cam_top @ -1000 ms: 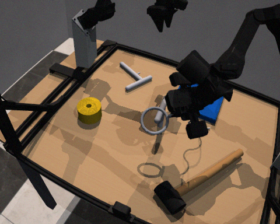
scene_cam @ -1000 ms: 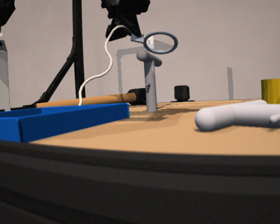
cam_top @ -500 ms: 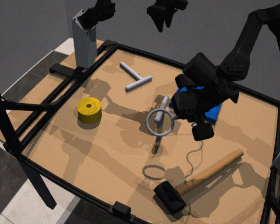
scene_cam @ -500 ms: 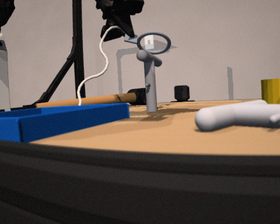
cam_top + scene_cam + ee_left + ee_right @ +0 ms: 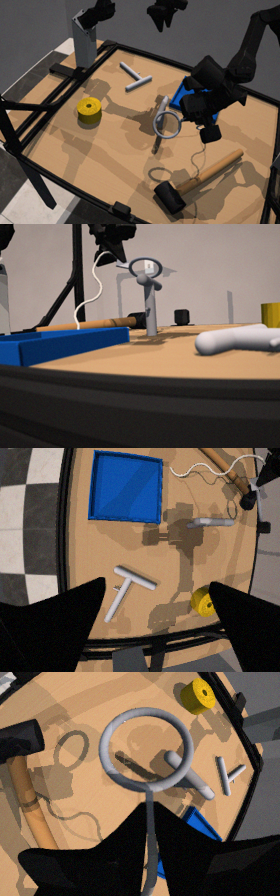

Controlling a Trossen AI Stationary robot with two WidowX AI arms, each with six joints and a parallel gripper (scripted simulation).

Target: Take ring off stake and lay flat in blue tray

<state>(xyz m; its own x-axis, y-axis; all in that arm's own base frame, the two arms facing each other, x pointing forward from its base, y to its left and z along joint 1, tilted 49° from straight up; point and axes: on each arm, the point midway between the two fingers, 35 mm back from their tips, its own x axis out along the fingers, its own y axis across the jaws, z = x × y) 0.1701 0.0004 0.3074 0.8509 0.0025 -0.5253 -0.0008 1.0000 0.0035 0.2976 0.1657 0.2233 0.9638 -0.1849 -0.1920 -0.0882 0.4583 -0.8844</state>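
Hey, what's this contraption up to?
One robot arm's claw is pinching the tab of a gray ring, holding it up in the air near the top of a T-topped post. The ring seems meant for the blue tray, but it isn't in there. The other arm's claw is open and holds nothing.
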